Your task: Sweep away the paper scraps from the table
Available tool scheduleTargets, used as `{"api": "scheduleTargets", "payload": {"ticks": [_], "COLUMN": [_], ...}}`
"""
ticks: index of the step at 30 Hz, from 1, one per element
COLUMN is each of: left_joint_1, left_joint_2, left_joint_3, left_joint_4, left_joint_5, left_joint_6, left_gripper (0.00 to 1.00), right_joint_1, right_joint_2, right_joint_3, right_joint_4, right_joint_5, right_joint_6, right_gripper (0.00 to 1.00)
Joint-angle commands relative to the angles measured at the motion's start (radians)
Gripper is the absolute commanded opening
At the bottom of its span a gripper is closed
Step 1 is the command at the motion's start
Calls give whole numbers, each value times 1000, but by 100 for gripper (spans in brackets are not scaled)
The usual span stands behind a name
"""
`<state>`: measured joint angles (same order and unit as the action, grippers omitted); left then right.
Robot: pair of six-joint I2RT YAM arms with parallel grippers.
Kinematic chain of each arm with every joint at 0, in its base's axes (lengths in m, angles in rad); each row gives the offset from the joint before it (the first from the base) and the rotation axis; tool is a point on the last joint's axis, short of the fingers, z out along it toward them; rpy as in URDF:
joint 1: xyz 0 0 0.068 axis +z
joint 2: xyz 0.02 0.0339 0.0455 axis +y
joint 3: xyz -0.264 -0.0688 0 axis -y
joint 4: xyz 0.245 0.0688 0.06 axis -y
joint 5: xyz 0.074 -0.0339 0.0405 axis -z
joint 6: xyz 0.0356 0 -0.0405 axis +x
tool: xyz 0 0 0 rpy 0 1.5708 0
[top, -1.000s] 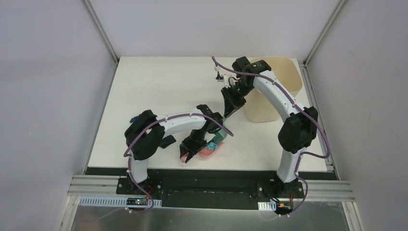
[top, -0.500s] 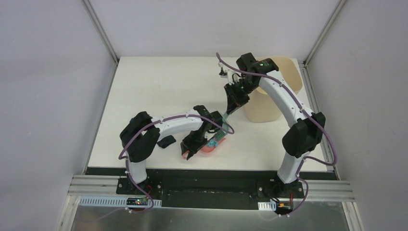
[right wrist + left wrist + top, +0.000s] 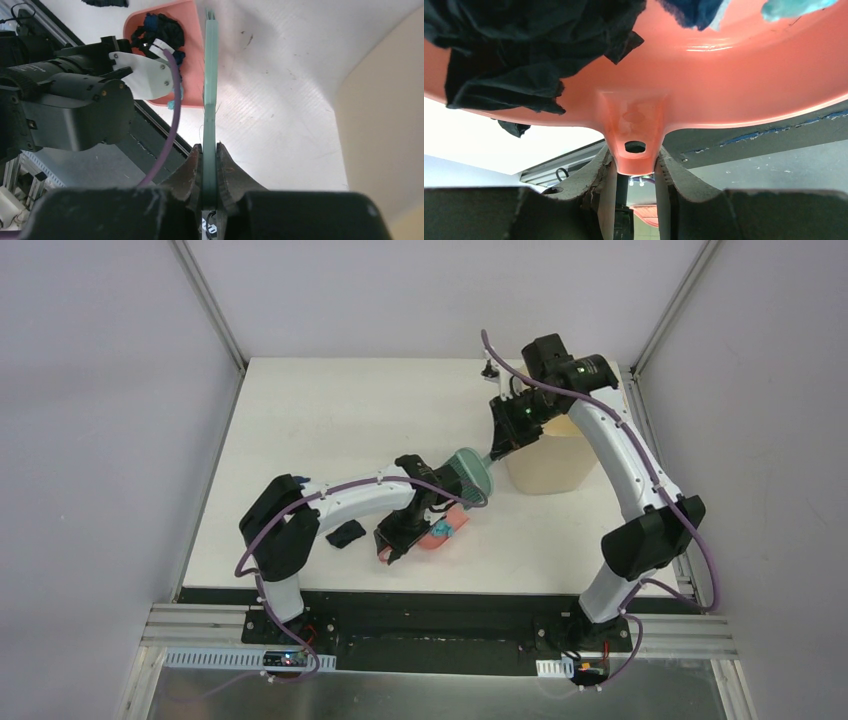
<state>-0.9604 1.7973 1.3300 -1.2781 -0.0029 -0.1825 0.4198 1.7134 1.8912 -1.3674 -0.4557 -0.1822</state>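
Plain pale grey walls (image 3: 100, 440) closing me in left, back and right, slanted metal posts (image 3: 208, 302) in both upper corners, white table (image 3: 300, 420) mid-frame, silver rail (image 3: 200, 625) and shiny metal sheet (image 3: 430, 695) along the bottom edge.

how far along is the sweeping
Done: several paper scraps lie in the pink dustpan. In hand: left gripper grips its handle, right gripper grips the teal brush. Left: one black scrap lies on the table; the dustpan is not yet emptied.
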Motion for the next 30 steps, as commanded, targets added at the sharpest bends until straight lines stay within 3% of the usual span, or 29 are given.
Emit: {"api": "scheduleTargets", "payload": {"ticks": [1,8,15,25,30], "left_joint_1": [6,19,109,121,120], "left_joint_2": [-65,-80,-44,215,307], "left_joint_3": [58,175,390,864,1027], "left_joint_4": [-17,-100,-143,-168,-153], "left_joint_5": [-46,-106,-125,-121,-108], "left_joint_6": [0,8,19,64,71], "left_gripper": [0,0,0,0,0], "right_joint_1": [-53,-152,-244,-263,-272], "right_joint_2": [-106,-200,-365,-585,-628], "right_joint_3": [36,-86,-303,-574,-652], "right_joint_4": [-5,15,14,94,138], "right_joint_5": [39,55,38,-117,-126], "right_joint_6": [1,9,-18,-14,-14], "right_gripper": [0,0,0,0,0]}}
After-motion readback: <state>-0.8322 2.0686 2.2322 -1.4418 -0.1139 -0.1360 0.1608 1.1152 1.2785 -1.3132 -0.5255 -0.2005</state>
